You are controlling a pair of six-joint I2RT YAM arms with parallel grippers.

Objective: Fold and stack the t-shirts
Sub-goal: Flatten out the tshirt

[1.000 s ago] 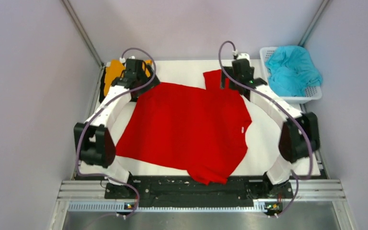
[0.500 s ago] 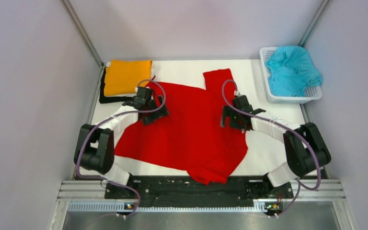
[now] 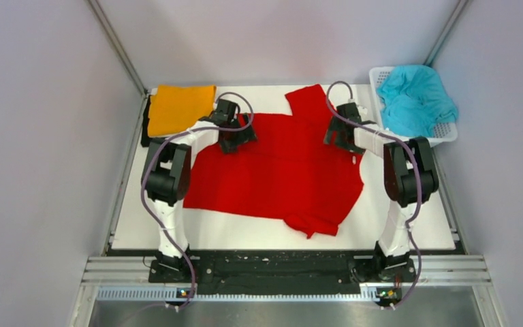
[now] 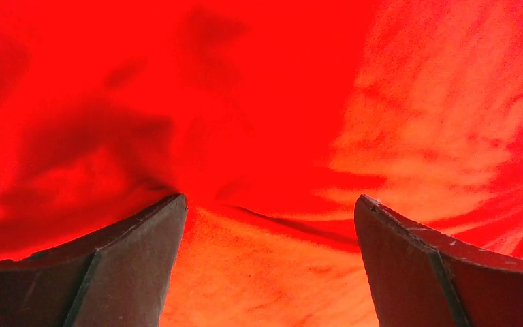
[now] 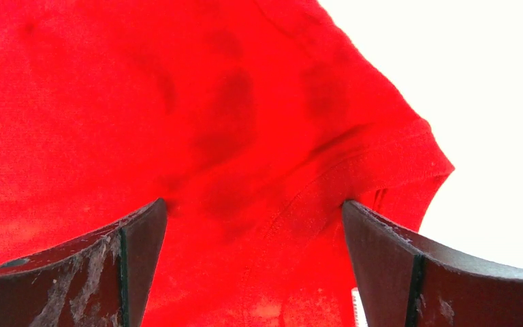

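Observation:
The bright red t-shirt (image 3: 279, 170) lies spread on the table, one sleeve (image 3: 308, 101) at the far edge and one (image 3: 311, 223) bunched at the near side. My left gripper (image 3: 236, 136) is open on its far left part, and the red cloth (image 4: 265, 122) fills the left wrist view between the fingers (image 4: 126, 262). My right gripper (image 3: 341, 135) is open on its far right part, by a sleeve seam (image 5: 354, 170). A folded orange t-shirt (image 3: 179, 107) lies on a black one (image 3: 146, 131) at the far left. The teal t-shirt (image 3: 414, 97) lies crumpled in the basket. A white t-shirt's edge shows between the orange and black ones.
The white perforated basket (image 3: 442, 137) stands at the far right corner. The white table top (image 3: 402, 225) is walled by grey panels on the left, right and back. A metal rail (image 3: 286, 269) with both arm bases runs along the near edge.
Both grippers have moved from mid-table toward the far side. The red shirt has shifted away from the near edge and lies flatter. Both arms now reach forward, bent inward at the elbows.

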